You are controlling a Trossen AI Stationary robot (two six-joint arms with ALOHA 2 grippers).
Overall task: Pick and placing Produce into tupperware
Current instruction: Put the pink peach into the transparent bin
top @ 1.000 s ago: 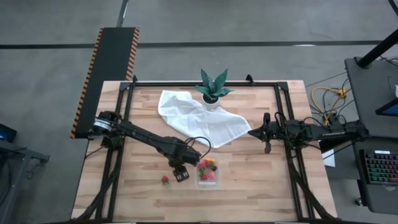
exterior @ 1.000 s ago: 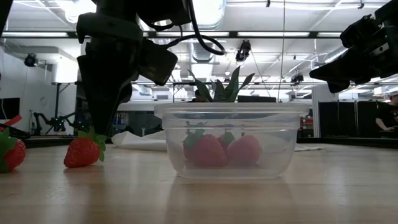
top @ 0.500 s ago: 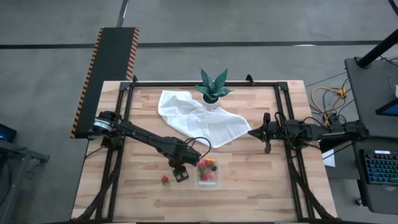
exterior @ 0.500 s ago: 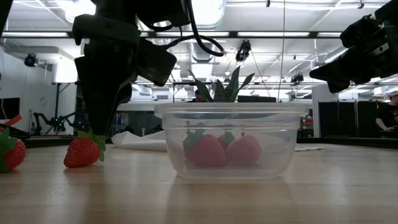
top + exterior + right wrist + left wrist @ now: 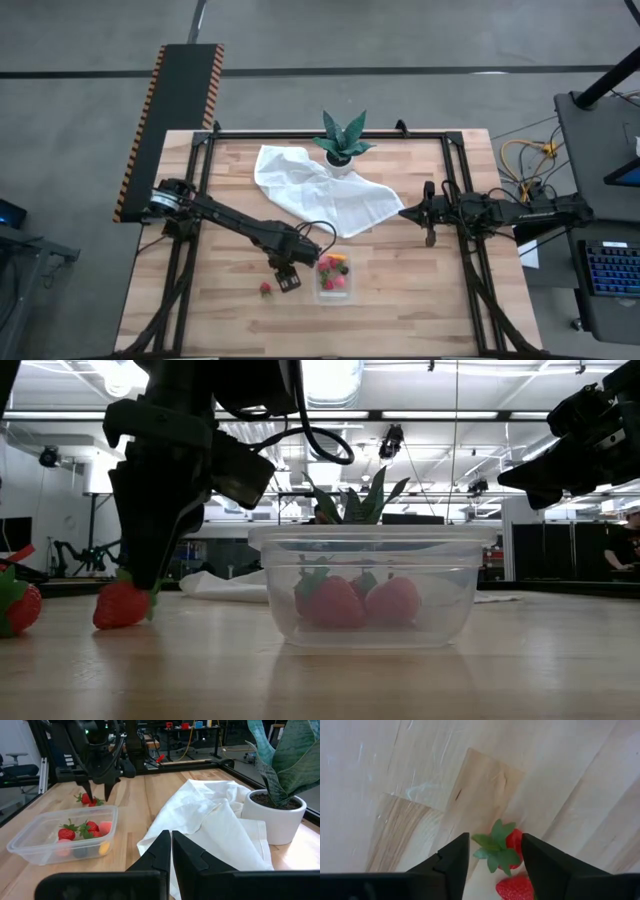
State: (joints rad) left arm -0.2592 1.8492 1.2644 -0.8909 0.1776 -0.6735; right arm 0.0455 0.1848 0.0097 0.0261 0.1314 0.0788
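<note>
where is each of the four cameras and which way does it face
High view: overhead, looking straight down; both dark arms show, left gripper beside the small clear plastic tupperware.
Low view: table height, looking level; the left gripper stands above a red strawberry.
Left wrist view: looking down past its own open fingers at strawberries.
Right wrist view: looking across the table past its shut fingers.
Low and right wrist views share the tupperware.

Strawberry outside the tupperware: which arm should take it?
Left. The left gripper is open right above the strawberry, beside the tupperware. The right gripper is shut, waiting by the white cloth, farther away.
</note>
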